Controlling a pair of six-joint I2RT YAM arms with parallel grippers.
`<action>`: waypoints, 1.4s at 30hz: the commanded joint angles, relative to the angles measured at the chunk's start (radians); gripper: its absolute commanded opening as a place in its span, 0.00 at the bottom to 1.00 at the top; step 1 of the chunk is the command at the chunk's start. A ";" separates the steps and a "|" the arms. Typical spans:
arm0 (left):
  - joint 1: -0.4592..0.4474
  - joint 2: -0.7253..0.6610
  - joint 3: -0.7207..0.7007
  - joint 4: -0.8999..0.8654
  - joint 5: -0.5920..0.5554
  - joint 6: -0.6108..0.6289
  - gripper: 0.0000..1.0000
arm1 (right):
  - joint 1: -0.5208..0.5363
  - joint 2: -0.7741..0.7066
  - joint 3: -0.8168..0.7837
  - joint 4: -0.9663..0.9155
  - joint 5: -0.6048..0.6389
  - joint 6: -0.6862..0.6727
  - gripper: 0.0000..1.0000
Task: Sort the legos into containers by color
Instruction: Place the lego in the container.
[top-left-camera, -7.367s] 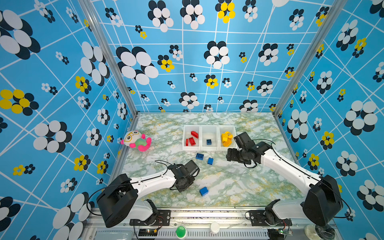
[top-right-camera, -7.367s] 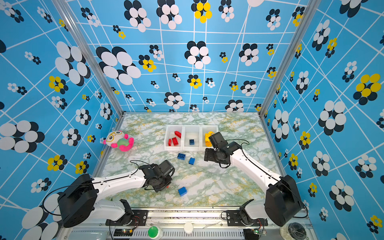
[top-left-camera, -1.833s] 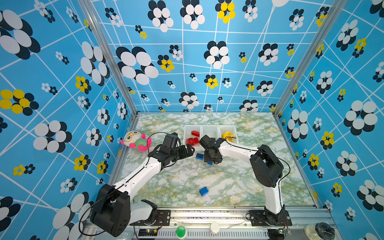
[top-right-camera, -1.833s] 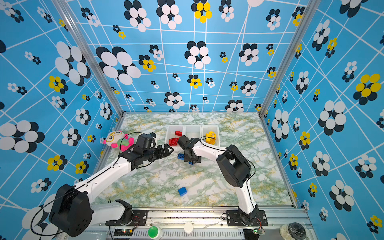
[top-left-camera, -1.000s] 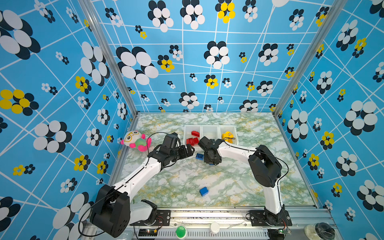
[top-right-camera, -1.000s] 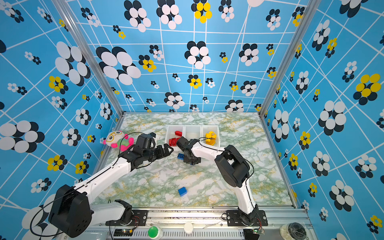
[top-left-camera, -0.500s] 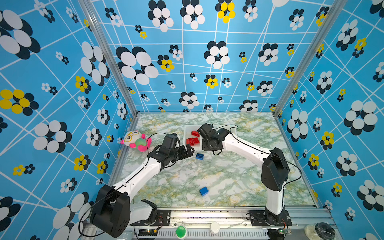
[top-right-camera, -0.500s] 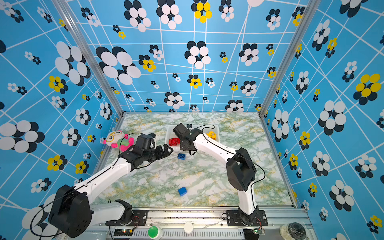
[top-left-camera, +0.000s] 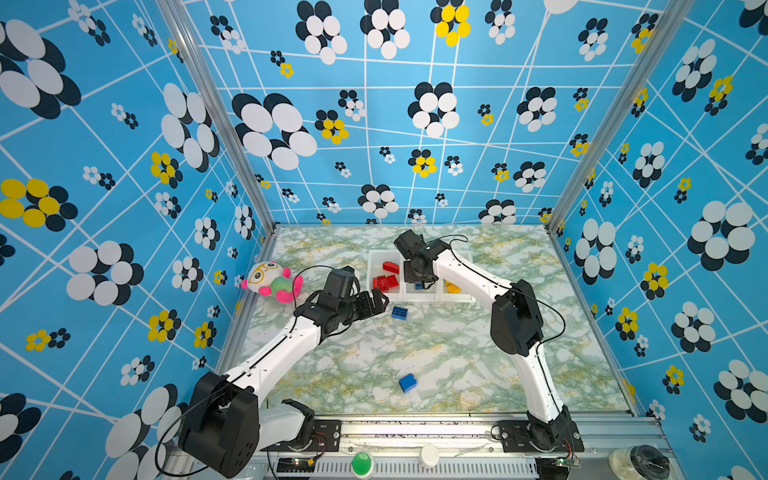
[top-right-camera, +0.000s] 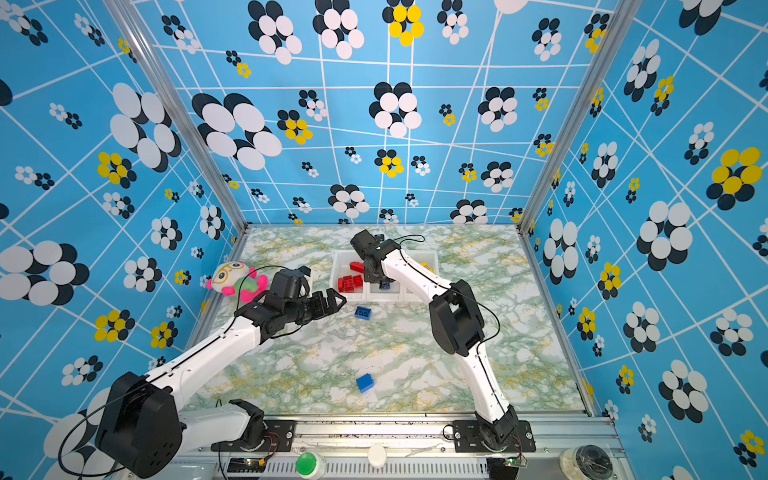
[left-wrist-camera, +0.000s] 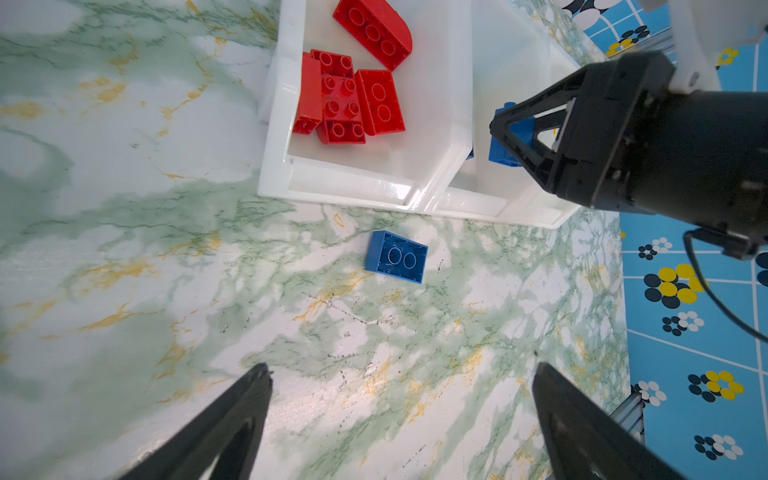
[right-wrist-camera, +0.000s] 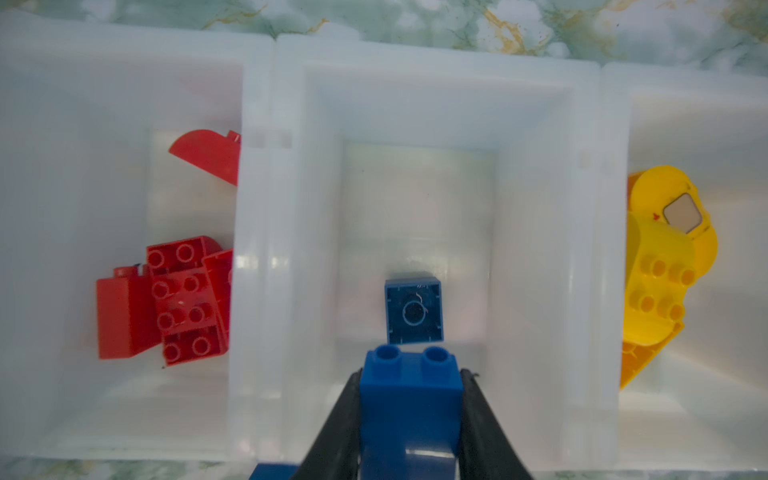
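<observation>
My right gripper (right-wrist-camera: 411, 374) is shut on a blue lego (right-wrist-camera: 411, 399) and hangs over the middle container (right-wrist-camera: 436, 70) of three white ones, in which a small blue lego (right-wrist-camera: 413, 311) lies upside down. Red legos (right-wrist-camera: 183, 299) fill the left container (top-left-camera: 371, 270). Yellow pieces (right-wrist-camera: 660, 270) sit in the right one. On the table just before the containers lies another blue lego (top-left-camera: 399, 313) (left-wrist-camera: 396, 257), upside down. My left gripper (top-left-camera: 380, 301) (left-wrist-camera: 402, 368) hovers open a little short of it, holding nothing. A third blue lego (top-left-camera: 407, 382) rests near the front edge.
A pink-and-green plush toy (top-left-camera: 272, 282) lies at the left edge of the marble table, behind my left arm. Blue patterned walls close in the table on three sides. My right arm (top-left-camera: 515, 316) arches over the right half of the table.
My right gripper has risen from the table in front of the containers and carried the blue lego back over the middle container. The left arm has risen, moved toward the containers and opened.
</observation>
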 joint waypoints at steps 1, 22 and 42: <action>0.007 0.000 -0.011 -0.006 0.012 0.004 0.99 | -0.026 0.058 0.095 -0.059 0.010 -0.045 0.28; 0.007 0.043 0.022 -0.001 0.014 0.006 0.99 | -0.073 0.154 0.245 -0.119 -0.059 -0.059 0.61; 0.042 -0.022 0.003 -0.044 0.004 0.026 0.99 | -0.010 -0.258 -0.256 0.058 -0.174 -0.178 0.73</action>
